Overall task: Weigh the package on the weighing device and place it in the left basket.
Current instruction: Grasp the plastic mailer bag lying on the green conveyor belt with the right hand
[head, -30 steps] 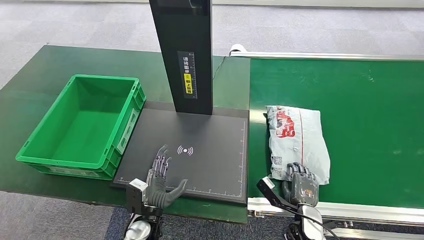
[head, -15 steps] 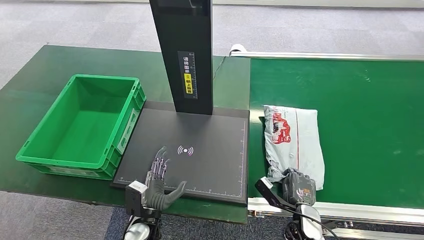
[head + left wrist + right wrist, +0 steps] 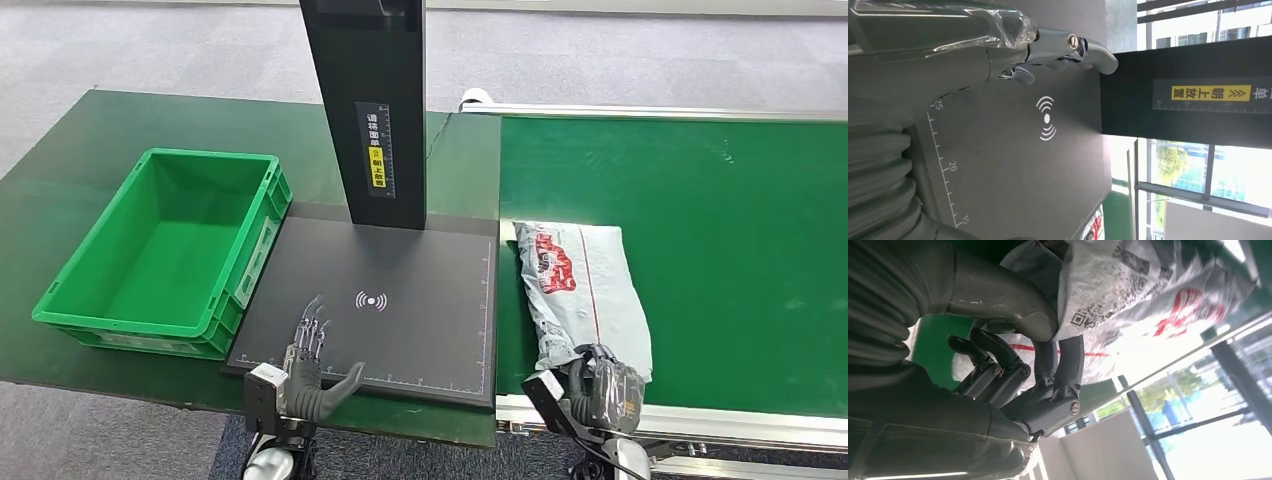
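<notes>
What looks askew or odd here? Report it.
The package lies skewed on the green conveyor, its near end crumpled where the right hand grips it. The green basket and scale sit square and bare. The left hand hangs open over the scale's edge.

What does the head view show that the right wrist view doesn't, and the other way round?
Head view alone: the green basket, the black weighing device with its upright post, and the left hand open at the platform's near edge. Right wrist view alone: the thumb and fingers pinching the bag's printed corner, seen close up. Both share the package on the green belt and the right hand gripping its near end.
</notes>
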